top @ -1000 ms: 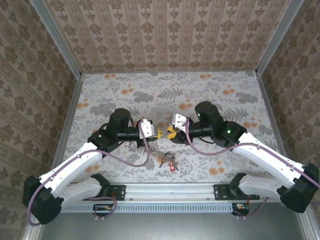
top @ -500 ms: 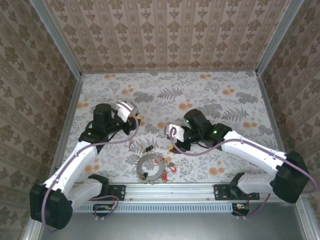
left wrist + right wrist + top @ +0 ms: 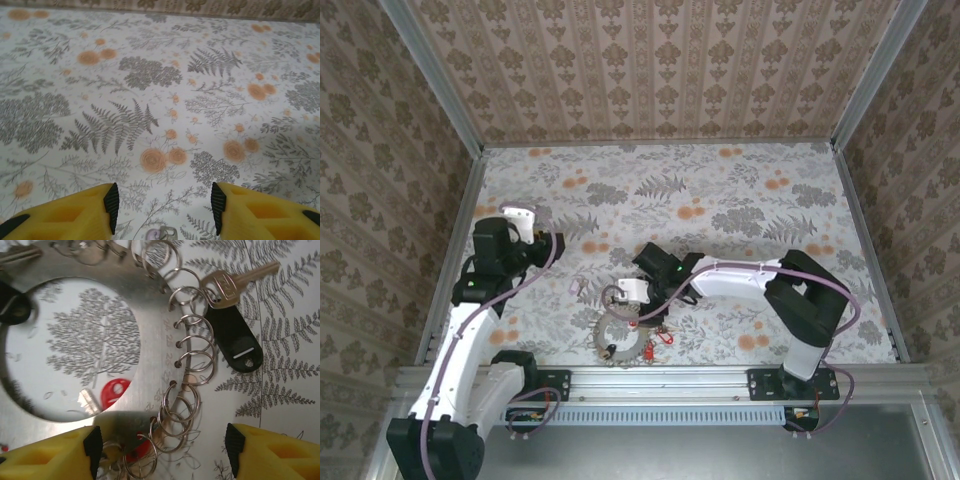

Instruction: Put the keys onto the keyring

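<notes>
The keyring (image 3: 150, 325) is a flat grey metal ring with a wide hole, lying on the floral table near its front edge (image 3: 620, 338). Several small wire rings (image 3: 192, 352) hang along its rim. A brass key (image 3: 235, 281) with a black tag (image 3: 235, 337) lies beside them. A red tag (image 3: 114, 392) shows through the hole, and more red-headed keys (image 3: 663, 331) lie at the ring's right. My right gripper (image 3: 162, 447) hovers open just above the ring's edge (image 3: 622, 296), holding nothing. My left gripper (image 3: 165, 204) stands open over bare table at the far left (image 3: 523, 218).
A small key with a pale lilac tag (image 3: 162, 233) lies just below my left jaws, alone on the table (image 3: 575, 287). Patterned walls with metal corner posts (image 3: 440, 110) close in the table on three sides. The rail (image 3: 660, 378) runs along the front edge.
Both grippers were together mid-table over the hanging keys. Both have opened; the keyring now lies flat near the front. My left arm drew back left, and the right swung down over the ring.
</notes>
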{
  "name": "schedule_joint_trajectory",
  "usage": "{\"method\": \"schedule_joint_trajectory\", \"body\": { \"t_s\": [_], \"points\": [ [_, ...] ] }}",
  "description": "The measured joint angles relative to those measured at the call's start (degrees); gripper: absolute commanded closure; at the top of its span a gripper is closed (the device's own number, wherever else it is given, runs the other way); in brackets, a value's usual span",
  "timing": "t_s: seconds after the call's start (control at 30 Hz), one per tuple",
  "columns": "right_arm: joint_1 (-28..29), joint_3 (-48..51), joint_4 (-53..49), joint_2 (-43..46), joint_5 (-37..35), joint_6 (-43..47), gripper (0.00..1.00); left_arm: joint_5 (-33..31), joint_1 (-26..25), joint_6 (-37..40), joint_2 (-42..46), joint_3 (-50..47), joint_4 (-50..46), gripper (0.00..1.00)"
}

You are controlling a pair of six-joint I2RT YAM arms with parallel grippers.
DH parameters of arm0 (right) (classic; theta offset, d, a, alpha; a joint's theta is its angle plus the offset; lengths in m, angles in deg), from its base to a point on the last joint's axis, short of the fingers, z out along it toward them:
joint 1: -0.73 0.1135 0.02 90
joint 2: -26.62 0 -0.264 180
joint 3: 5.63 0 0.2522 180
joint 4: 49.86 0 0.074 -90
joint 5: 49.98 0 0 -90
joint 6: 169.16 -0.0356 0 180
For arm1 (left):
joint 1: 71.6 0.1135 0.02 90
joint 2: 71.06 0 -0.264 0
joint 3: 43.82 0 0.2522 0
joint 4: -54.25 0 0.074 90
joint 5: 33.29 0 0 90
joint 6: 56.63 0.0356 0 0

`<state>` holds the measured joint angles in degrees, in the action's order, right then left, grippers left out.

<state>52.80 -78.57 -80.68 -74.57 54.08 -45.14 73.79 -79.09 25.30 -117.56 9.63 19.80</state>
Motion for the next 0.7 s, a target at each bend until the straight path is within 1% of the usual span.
{"method": "schedule_joint_trajectory", "body": {
  "t_s": [0.17,0.3,0.47,0.57,0.7],
  "points": [
    [0.1,-2.2,0.3,-2.9,-4.7,-5.4,0.31,-0.9,0.5,-1.7,0.6,-1.4,-1.8,0.44],
    [0.6,-2.8,0.2,-3.2,-9.1,-11.4,0.31,-1.5,0.5,-2.5,1.5,-2.5,-2.5,0.43],
    [0.3,-2.8,0.3,-3.1,-15.1,-15.0,0.32,-1.9,0.9,-2.7,2.4,-3.4,-3.0,0.43],
    [-2.2,-2.8,0.2,-2.8,-16.7,-15.9,0.32,-1.9,0.8,-2.7,2.4,-3.4,-3.2,0.43],
    [-8.5,-3.4,-1.3,-2.7,-19.0,-15.6,0.34,-1.9,0.8,-2.7,3.3,-3.6,-3.4,0.42]
  ]
}}
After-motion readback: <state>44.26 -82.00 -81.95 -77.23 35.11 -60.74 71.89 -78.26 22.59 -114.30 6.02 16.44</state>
